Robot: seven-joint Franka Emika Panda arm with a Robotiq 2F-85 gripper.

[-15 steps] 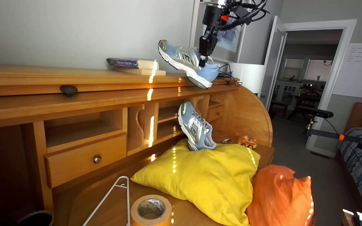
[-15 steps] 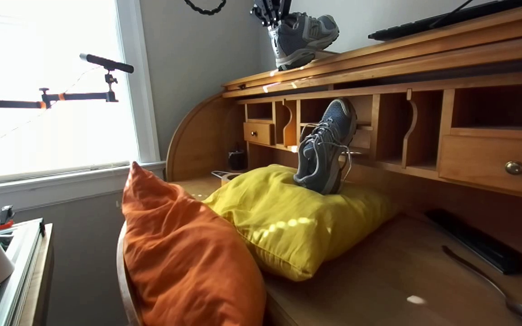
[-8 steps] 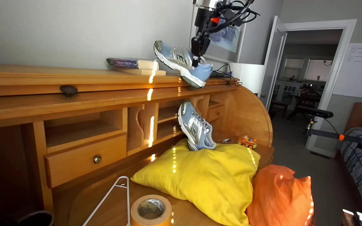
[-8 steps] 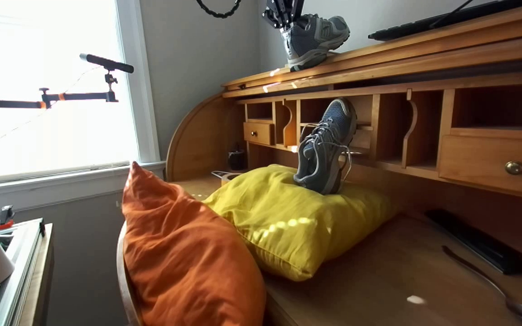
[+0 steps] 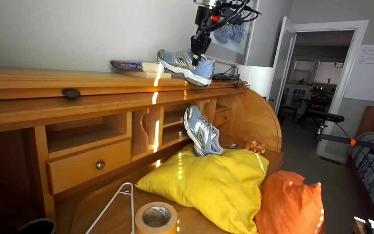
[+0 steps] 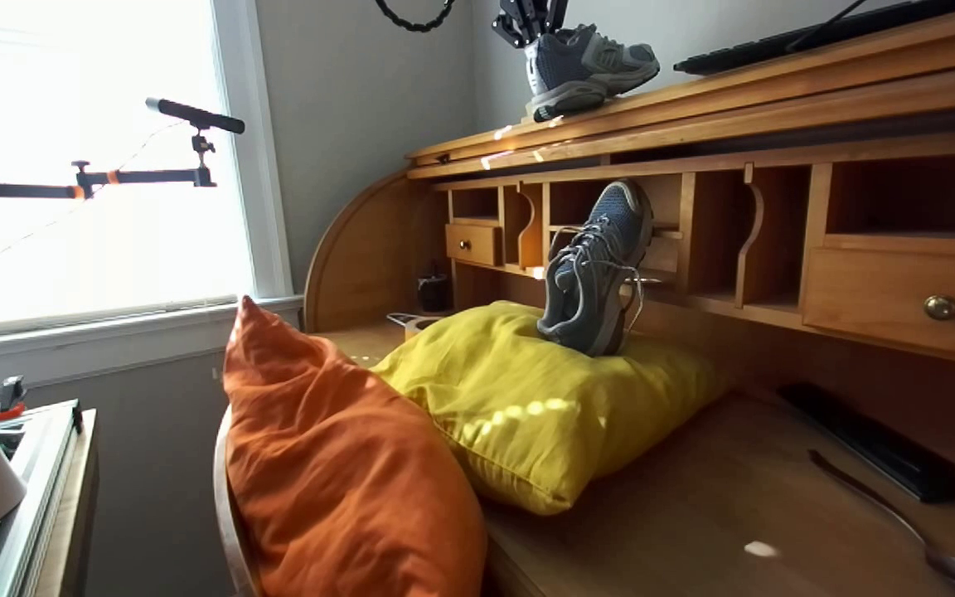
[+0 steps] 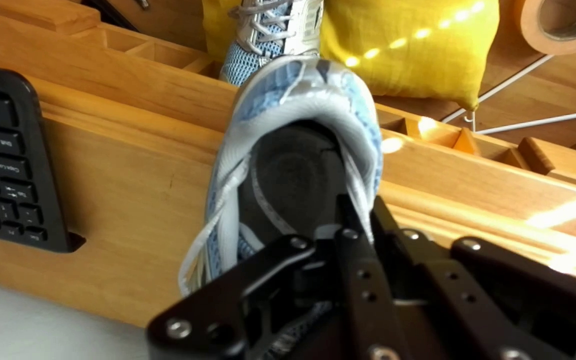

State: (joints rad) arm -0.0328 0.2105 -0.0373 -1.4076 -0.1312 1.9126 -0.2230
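My gripper (image 7: 361,202) is shut on the side wall of a blue and silver running shoe (image 7: 313,82), one finger inside the opening and one outside. In both exterior views the gripper (image 5: 196,61) holds this shoe (image 5: 175,61) (image 6: 602,66) at the desk's top ledge, toe slightly raised. Whether its sole touches the ledge I cannot tell. A matching shoe (image 5: 201,133) leans upright, toe up, on a yellow pillow (image 5: 206,182) below, against the desk's cubbies. It shows partly behind the held shoe in the wrist view (image 7: 268,35).
Books (image 5: 138,66) and a black keyboard (image 6: 817,37) lie on the top ledge (image 7: 133,200). An orange pillow (image 6: 353,464) leans beside the yellow one. A tape roll (image 5: 156,217), white hanger (image 5: 131,208), toy car (image 5: 255,147), spoon (image 6: 900,522) and black case (image 6: 875,439) lie on the desk.
My gripper and the held shoe have moved leftward in one exterior view and rightward in the opposite-facing one. The shoe has tilted to more level, its toe lower. The pillows and other shoe have not moved.
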